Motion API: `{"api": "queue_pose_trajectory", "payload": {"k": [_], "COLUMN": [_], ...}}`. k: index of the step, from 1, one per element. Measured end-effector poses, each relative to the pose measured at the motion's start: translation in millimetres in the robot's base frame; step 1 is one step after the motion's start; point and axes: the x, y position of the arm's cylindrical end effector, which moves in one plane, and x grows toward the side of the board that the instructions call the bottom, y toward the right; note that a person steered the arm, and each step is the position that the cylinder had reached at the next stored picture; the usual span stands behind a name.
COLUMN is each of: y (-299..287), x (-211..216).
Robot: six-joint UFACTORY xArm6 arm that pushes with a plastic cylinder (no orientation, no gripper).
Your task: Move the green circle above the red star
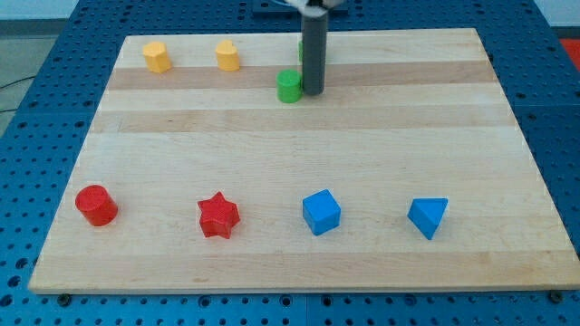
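The green circle [288, 87] sits near the view's top, a little right of centre. My tip [314, 92] is right beside it, touching or nearly touching its right side. A second green block [303, 52] is mostly hidden behind the rod. The red star [218, 215] lies near the view's bottom, left of centre, far below and left of the green circle.
Two yellow blocks [157, 56] [227, 56] sit at the view's top left. A red cylinder [96, 205] is at the bottom left. A blue cube [321, 212] and a blue wedge-like block [428, 217] lie right of the star. The wooden board [362, 145] ends in blue pegboard.
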Motion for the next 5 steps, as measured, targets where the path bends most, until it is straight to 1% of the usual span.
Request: {"api": "queue_pose_trajectory", "payload": {"k": [1,2,3,4,5], "y": [0,26,-49,-98,-121], "x": [-4,-35,-38,-31,-24]}}
